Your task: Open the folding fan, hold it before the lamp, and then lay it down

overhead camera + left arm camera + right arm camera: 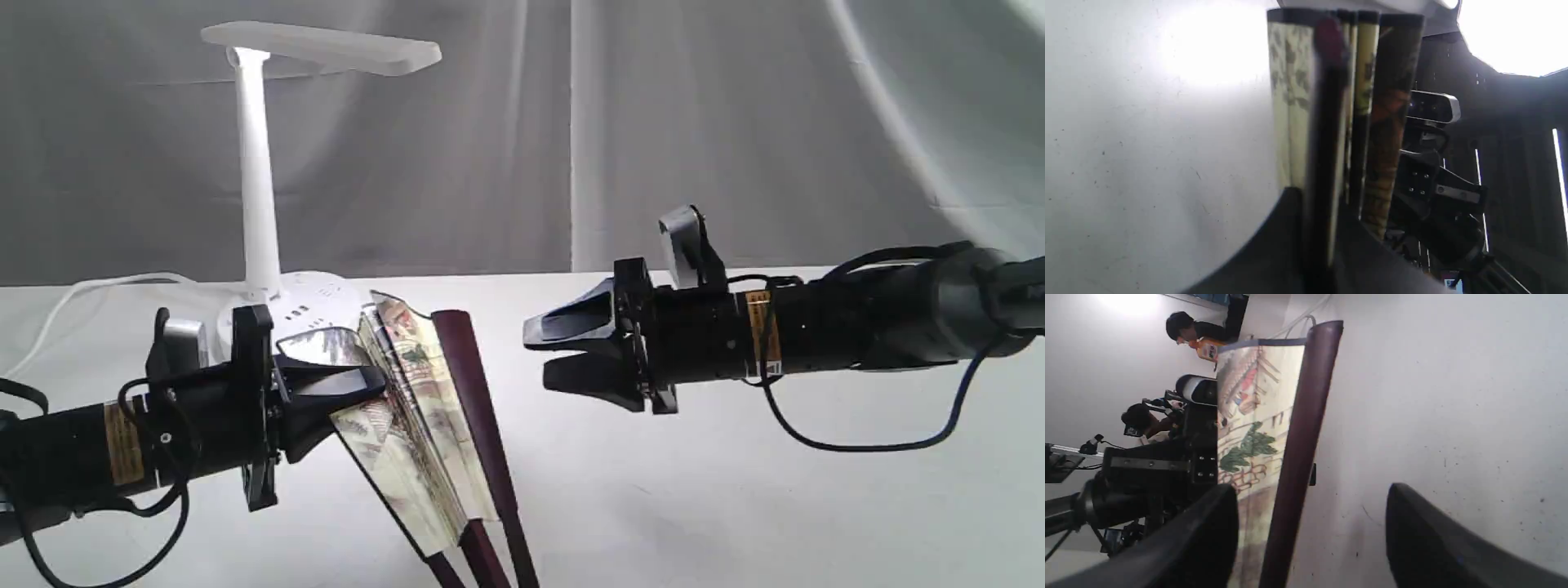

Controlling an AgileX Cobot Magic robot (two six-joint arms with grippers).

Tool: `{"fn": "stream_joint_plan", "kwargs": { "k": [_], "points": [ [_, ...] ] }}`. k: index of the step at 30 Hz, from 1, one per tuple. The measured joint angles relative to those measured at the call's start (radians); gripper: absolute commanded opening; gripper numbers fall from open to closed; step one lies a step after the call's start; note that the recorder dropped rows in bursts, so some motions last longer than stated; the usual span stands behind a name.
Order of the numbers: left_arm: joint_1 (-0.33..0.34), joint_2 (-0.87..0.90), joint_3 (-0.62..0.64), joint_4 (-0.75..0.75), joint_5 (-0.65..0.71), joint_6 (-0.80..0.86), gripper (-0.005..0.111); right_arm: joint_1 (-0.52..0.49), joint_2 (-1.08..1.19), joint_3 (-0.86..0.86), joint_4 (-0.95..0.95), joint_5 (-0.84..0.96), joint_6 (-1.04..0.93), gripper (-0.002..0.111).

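While left gripper point(363, 392) clamps it, folding fan point(416, 384) stands near-upright, ribs down; right gripper point(537, 353) gapes

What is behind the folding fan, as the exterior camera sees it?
Behind the folding fan stands the lamp: its stem, head and part of its round base show. The fan and the left gripper cover the rest of the base.
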Motion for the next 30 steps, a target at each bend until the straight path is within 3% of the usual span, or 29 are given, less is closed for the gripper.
{"fn": "stream_joint_plan", "kwargs": {
  "k": [16, 30],
  "points": [
    [0.000, 0.000, 0.000, 0.001, 0.000, -0.021, 0.000, 0.083, 0.000, 0.000, -0.031, 0.000, 0.000, 0.056],
    [0.000, 0.000, 0.000, 0.003, 0.000, -0.036, 0.000, 0.108, 0.000, 0.000, -0.026, -0.004, 0.000, 0.043]
  ]
}}
